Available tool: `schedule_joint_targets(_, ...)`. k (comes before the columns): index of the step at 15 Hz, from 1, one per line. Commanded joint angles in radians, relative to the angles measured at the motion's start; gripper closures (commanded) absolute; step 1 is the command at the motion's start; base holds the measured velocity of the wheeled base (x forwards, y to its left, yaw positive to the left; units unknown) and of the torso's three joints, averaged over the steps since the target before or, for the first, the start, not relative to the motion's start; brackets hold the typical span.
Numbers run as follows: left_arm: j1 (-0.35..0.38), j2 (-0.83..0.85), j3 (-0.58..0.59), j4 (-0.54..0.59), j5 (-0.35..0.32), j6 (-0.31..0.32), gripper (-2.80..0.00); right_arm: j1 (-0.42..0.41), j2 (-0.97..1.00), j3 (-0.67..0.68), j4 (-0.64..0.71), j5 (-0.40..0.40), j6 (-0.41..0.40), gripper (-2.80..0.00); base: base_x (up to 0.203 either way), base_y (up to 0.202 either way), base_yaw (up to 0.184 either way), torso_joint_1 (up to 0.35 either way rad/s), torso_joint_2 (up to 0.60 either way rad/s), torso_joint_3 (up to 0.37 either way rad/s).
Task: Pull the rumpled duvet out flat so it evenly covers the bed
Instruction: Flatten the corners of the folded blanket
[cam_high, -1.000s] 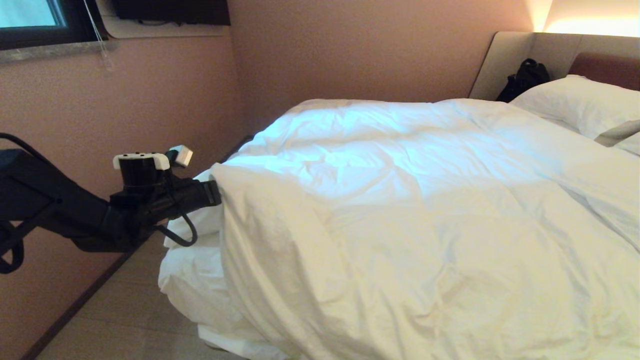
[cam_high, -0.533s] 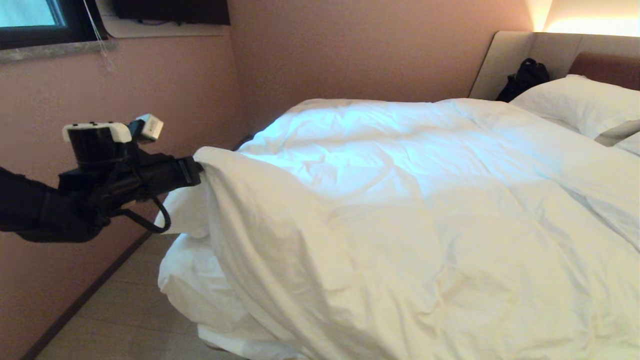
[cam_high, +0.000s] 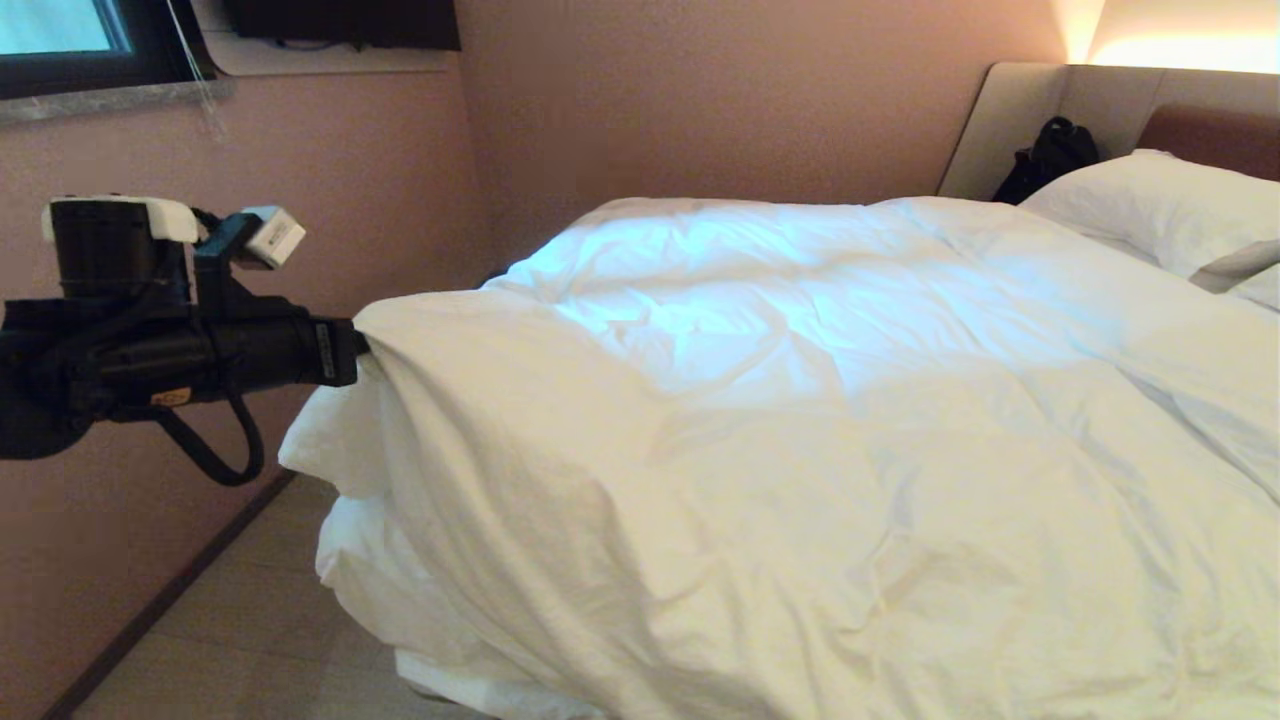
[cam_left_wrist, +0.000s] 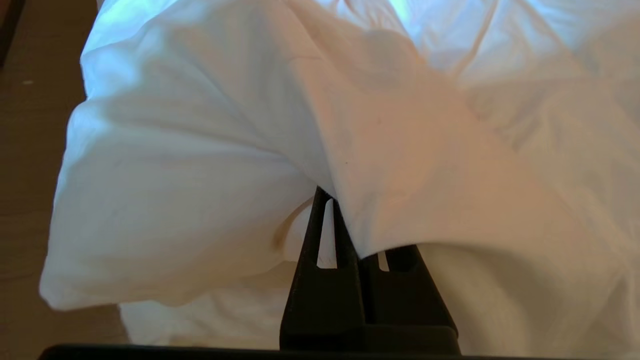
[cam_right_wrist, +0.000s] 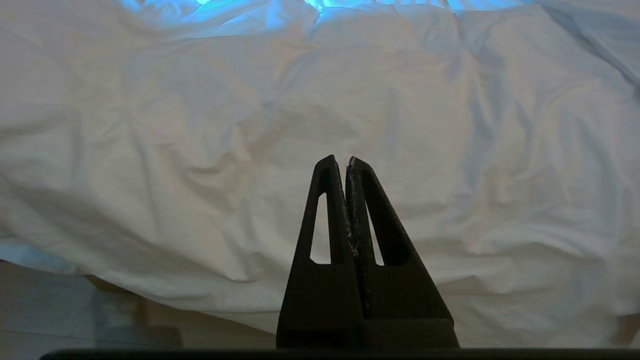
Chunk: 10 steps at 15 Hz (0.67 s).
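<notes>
The white wrinkled duvet (cam_high: 800, 420) lies over the bed (cam_high: 380, 590), whose corner shows below it with white sheet hanging. My left gripper (cam_high: 358, 345) is shut on the duvet's corner and holds it lifted out past the bed's left edge. In the left wrist view the duvet (cam_left_wrist: 210, 150) drapes over the black fingers (cam_left_wrist: 320, 235), and the left gripper (cam_left_wrist: 335, 200) pinches a fold of it. My right gripper (cam_right_wrist: 340, 162) is shut with nothing in it and hangs before the duvet's side (cam_right_wrist: 200, 150); it does not show in the head view.
A pink wall (cam_high: 300, 200) runs close along the bed's left side, leaving a narrow strip of floor (cam_high: 240, 620). White pillows (cam_high: 1160, 205) and a black bag (cam_high: 1050, 155) lie at the padded headboard (cam_high: 1030, 110). A window sill (cam_high: 100, 100) is at the upper left.
My left gripper has moved left and upward, away from the bed, drawing the duvet's corner out with it. The duvet's near-left part has stretched and lifted.
</notes>
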Motion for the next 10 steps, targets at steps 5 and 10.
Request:
schedule_joint_targets(5,-0.004,-0.008,-0.003,0.036,0.097,0.089,0.0,0.0,0.0,0.001,0.001,0.0,0.0,0.0,0.0,0.0,0.0,0.0,0.0,0.0)
schedule_joint_targets(10,-0.002,0.092,-0.024,0.034,0.102,0.117,0.0,0.0,0.0,0.0,0.001,0.0,0.0,0.0,0.0,0.0,0.0,0.0,0.0,0.0)
